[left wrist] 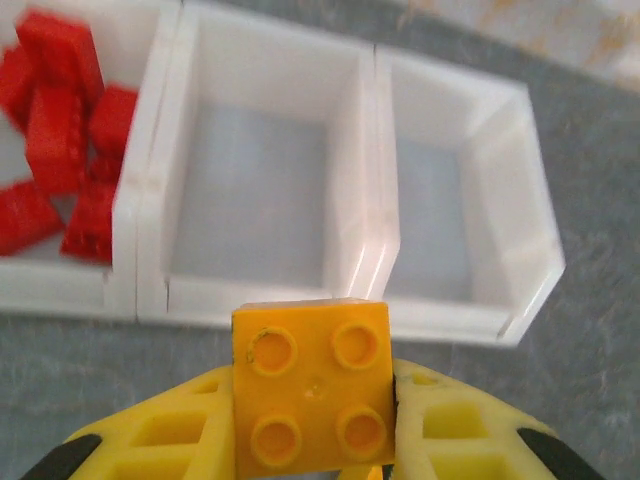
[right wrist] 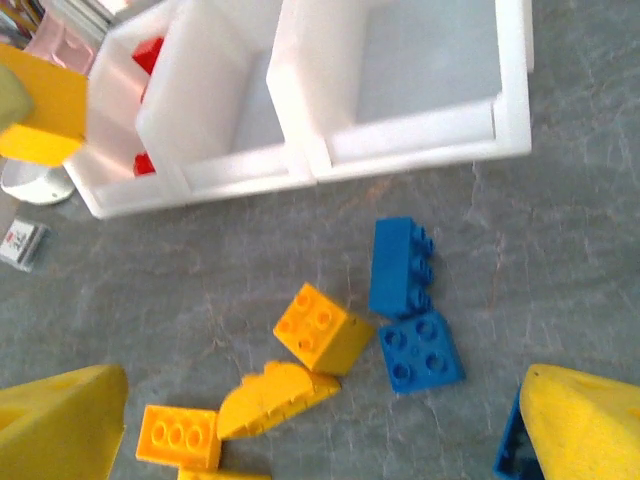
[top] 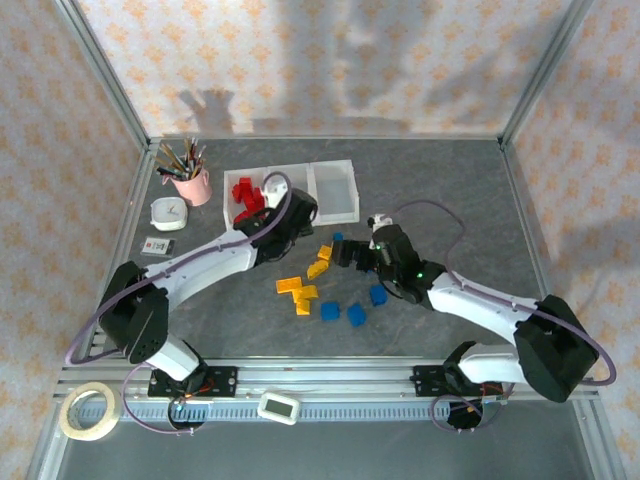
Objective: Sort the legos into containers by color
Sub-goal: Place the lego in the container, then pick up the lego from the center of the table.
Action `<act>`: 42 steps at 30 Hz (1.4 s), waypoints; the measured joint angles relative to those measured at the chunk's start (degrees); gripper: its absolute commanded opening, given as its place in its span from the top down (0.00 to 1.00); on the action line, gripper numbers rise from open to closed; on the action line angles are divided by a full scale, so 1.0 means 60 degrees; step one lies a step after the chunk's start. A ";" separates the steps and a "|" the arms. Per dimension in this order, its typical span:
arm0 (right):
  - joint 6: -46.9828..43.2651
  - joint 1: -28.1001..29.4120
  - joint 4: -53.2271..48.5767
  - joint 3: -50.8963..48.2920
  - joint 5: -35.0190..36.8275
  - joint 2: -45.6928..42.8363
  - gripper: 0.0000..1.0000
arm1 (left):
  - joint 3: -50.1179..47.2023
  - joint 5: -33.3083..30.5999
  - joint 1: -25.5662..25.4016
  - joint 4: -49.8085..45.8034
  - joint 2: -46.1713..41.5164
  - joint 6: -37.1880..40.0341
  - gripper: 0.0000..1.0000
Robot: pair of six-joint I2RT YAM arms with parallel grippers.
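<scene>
Presently, left gripper (left wrist: 312, 420) pinches yellow brick (left wrist: 312, 385) at middle bin's (left wrist: 255, 295) near wall; premature release could drop it short. Right gripper (right wrist: 325, 430) gapes wide.

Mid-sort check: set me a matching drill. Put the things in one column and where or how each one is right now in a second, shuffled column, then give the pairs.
Things
1. red legos
2. yellow four-stud brick
3. blue bricks
4. right gripper

States
A. loose on the table
B. open wide, holding nothing
C. piled in an end bin of the tray
D. clamped in the left gripper

Pairs: 1-C, 2-D, 3-A, 4-B
</scene>
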 measured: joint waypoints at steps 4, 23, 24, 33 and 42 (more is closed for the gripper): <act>0.0007 -0.0441 0.0120 0.0302 -0.0091 0.0324 0.00 | 0.1366 0.0015 0.0809 -0.0062 0.0896 0.0583 0.70; 0.0025 -0.1147 0.0131 0.0412 -0.0477 0.0510 0.00 | 0.4564 0.0412 0.1927 -0.0761 0.5333 0.1723 0.43; 0.0022 -0.1147 0.0131 0.0426 -0.0477 0.0510 0.00 | 0.4590 0.0415 0.1927 -0.0761 0.5322 0.1719 0.43; 0.0000 -0.1147 -0.0193 0.0532 -0.0616 0.0372 0.00 | 0.3388 0.0929 0.1774 -0.0750 0.3534 0.1719 0.38; 0.0113 -0.1147 -0.0514 -0.0069 -0.0659 -0.0353 0.00 | 0.1534 0.1341 0.0229 -0.0361 0.1486 0.1803 0.37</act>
